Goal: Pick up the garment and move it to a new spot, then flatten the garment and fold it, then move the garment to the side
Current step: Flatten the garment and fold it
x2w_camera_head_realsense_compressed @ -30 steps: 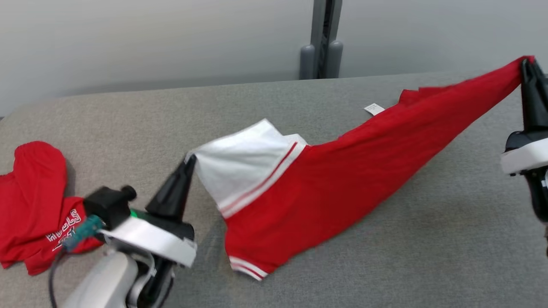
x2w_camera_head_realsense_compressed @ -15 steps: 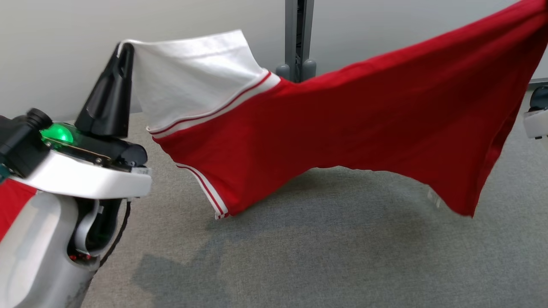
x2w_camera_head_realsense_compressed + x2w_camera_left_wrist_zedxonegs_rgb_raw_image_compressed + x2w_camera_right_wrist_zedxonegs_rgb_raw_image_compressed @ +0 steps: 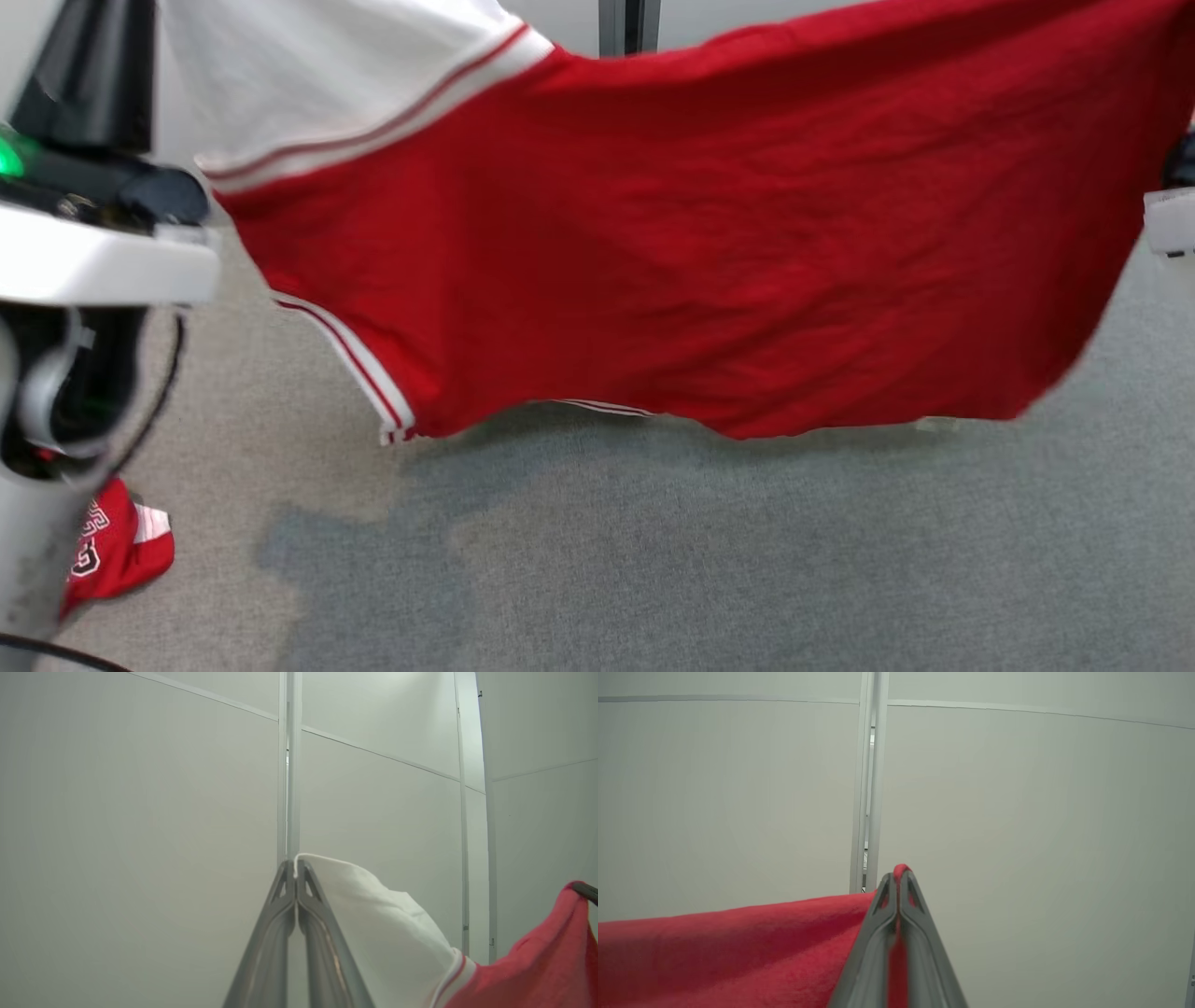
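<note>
A red garment (image 3: 672,243) with a white sleeve (image 3: 317,65) and striped trim hangs stretched in the air above the grey table (image 3: 653,560), its lower edge just over the surface. My left gripper (image 3: 295,868) is shut on the white sleeve's edge (image 3: 373,914); its dark fingers (image 3: 93,75) rise at the head view's top left. My right gripper (image 3: 897,877) is shut on the red hem corner (image 3: 738,947). The right wrist (image 3: 1172,219) peeks out at the head view's right edge, its fingertips out of the frame.
A second red garment with white lettering (image 3: 117,551) lies on the table at the lower left, beside my left arm. A grey post (image 3: 627,23) stands against the pale wall behind the table.
Both grippers have lifted the garment off the table and spread it wide in the air. The head camera has shifted too, so the cloth now fills the upper picture.
</note>
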Controlling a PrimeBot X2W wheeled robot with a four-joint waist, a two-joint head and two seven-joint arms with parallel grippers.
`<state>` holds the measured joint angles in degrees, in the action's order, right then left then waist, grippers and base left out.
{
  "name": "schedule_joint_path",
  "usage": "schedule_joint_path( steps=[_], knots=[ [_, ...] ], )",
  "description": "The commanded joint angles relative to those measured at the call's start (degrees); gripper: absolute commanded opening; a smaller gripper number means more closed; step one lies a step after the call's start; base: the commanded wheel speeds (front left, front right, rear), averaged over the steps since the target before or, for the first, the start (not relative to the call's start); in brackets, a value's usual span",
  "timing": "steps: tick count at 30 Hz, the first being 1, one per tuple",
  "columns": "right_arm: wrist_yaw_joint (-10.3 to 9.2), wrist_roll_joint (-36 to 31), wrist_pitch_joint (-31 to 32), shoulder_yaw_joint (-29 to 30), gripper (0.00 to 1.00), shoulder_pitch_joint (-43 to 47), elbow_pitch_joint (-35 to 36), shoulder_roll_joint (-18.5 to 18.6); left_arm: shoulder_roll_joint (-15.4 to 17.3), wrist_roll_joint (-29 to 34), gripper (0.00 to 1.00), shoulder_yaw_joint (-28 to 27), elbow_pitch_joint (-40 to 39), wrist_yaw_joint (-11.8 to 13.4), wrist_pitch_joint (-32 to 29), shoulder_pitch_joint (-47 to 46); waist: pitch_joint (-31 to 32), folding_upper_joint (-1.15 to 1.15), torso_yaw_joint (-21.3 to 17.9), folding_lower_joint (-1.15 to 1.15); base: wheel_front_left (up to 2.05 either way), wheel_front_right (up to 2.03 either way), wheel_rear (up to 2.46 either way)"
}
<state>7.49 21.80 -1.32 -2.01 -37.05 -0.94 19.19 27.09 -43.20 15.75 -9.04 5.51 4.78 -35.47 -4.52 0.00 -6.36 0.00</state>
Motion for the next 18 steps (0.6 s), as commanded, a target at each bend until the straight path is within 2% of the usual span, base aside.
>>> schedule_joint_path(
  steps=[1,6,10,14,15,18],
  knots=[
    [0.01,0.30,0.19,0.21,0.00,-1.18,-0.31,-0.90,1.34,0.03,0.00,-0.84,0.51,-0.47,-0.48,-2.21,-2.38,0.00,-0.41,0.00,0.00,0.00,0.00],
    [0.01,0.04,0.84,-0.17,0.00,-8.35,-2.92,-3.52,3.83,-0.21,0.00,-2.54,3.57,-2.52,-2.63,-11.57,-9.22,0.00,-1.01,0.00,0.00,0.00,0.00],
    [0.00,-1.17,0.29,-0.64,0.00,-17.90,-7.63,-5.24,4.25,-0.01,0.00,-1.83,8.66,-5.26,-4.51,-22.16,-15.22,0.00,-1.15,0.00,0.00,0.00,0.00],
    [0.01,-1.95,-1.67,-0.10,0.00,-29.01,-14.97,-6.85,3.05,1.02,0.00,-1.23,17.25,-7.37,-3.93,-33.63,-20.13,0.00,-1.13,0.00,0.00,0.00,0.00],
    [0.01,-2.83,-3.95,-0.66,0.00,-34.33,-18.80,-7.47,2.25,2.94,0.00,-0.55,22.13,-8.11,-1.89,-39.34,-21.84,0.00,-1.21,0.00,0.00,0.00,0.00],
    [0.00,-3.89,-8.23,0.86,0.00,-41.58,-25.08,-8.56,0.34,5.37,0.00,0.17,29.51,-8.85,1.98,-47.39,-23.62,0.00,-1.16,0.00,0.00,0.00,0.00]
  ],
)
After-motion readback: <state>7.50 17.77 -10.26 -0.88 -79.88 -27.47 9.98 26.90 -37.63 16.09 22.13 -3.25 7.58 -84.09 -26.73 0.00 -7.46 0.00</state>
